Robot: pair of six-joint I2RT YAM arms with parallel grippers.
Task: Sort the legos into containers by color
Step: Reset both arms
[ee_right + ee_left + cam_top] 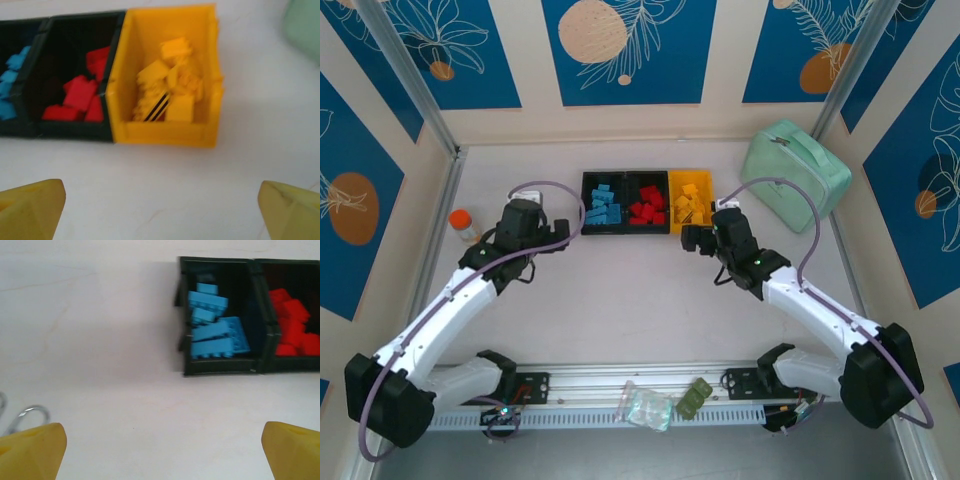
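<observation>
Three joined containers stand in a row at the back middle of the table. The left black bin (588,205) (182,330) holds blue legos (603,208) (212,332). Red legos (646,207) (292,327) (80,92) lie in the middle black bin (648,229) (70,131). The yellow bin (708,190) (165,135) holds yellow legos (690,203) (170,85). My left gripper (563,228) (165,450) is open with nothing between its fingers, over bare table left of the bins. My right gripper (695,237) (162,210) is open and empty too, just in front of the yellow bin.
A mint-green case (794,172) (302,25) lies at the back right. An orange-capped bottle (464,225) stands at the left edge. A clear bag (645,405) and a green item (693,398) rest on the rail at the near edge.
</observation>
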